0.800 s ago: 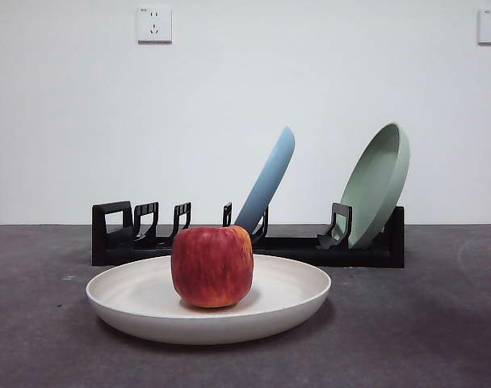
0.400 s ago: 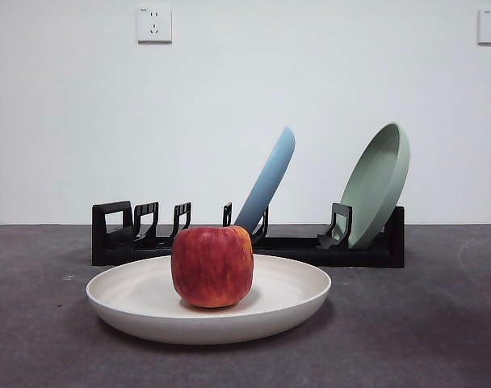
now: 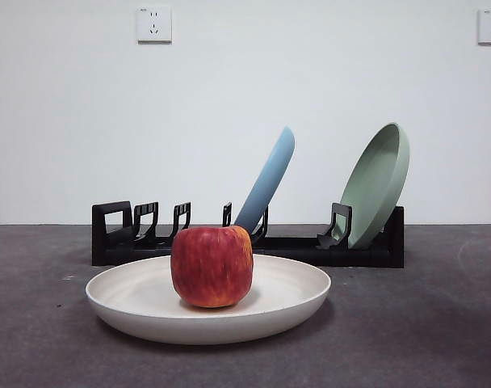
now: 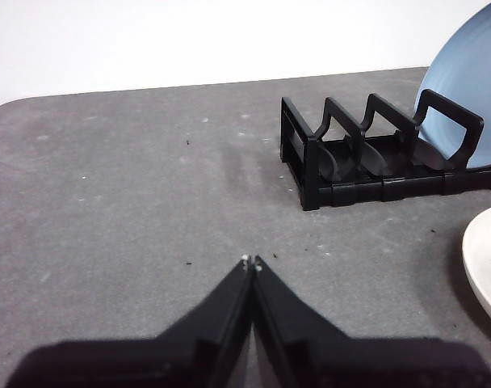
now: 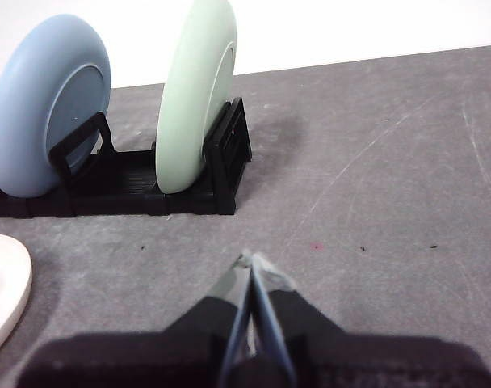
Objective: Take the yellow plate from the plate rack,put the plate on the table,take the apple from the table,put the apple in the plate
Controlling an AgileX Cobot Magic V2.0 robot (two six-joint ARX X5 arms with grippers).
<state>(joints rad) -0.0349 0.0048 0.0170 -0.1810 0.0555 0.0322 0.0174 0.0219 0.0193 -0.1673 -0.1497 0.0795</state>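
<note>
The red apple (image 3: 212,266) stands upright in the cream yellow plate (image 3: 294,301), which lies flat on the dark grey table (image 3: 423,331) in front of the black plate rack (image 3: 116,230). The plate's edge shows in the left wrist view (image 4: 486,257) and in the right wrist view (image 5: 5,291). My left gripper (image 4: 251,261) is shut and empty over bare table, off the rack's (image 4: 350,158) loop end. My right gripper (image 5: 247,259) is shut and empty over bare table, off the rack's (image 5: 148,190) other end. Neither gripper shows in the front view.
A light blue plate (image 3: 270,179) and a sage green plate (image 3: 380,181) lean in the rack; they also show in the right wrist view as the blue plate (image 5: 44,105) and the green plate (image 5: 195,89). A white wall with two sockets stands behind.
</note>
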